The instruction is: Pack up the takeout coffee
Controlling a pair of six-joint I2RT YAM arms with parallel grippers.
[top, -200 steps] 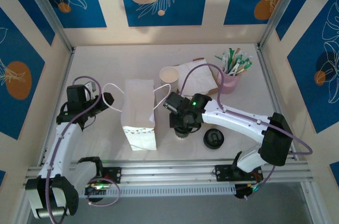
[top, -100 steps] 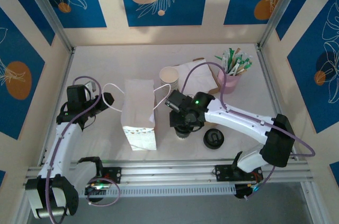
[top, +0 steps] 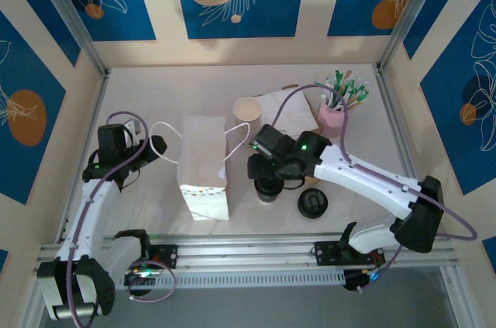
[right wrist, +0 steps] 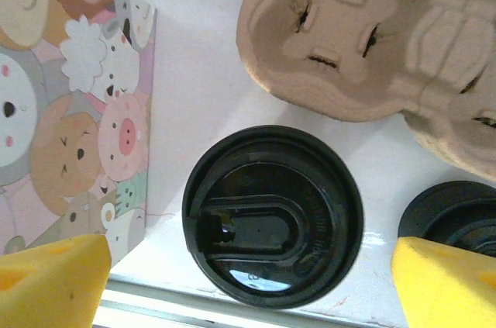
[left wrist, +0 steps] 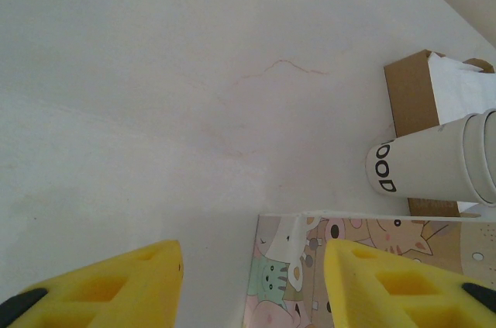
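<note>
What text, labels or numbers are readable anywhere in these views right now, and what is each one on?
"OOD": black letters, possibly cut off by the curve, on the side of the stack of cream cups.
Paper bag: cartoon animals, no words.
Takeout coffee: raised marks on its black lid, too small to read.
Packets in the pink holder: too small to read.

arms (top: 364, 177) white | joints (top: 418, 223) black | cables (top: 124, 115) purple | jaws yellow
</note>
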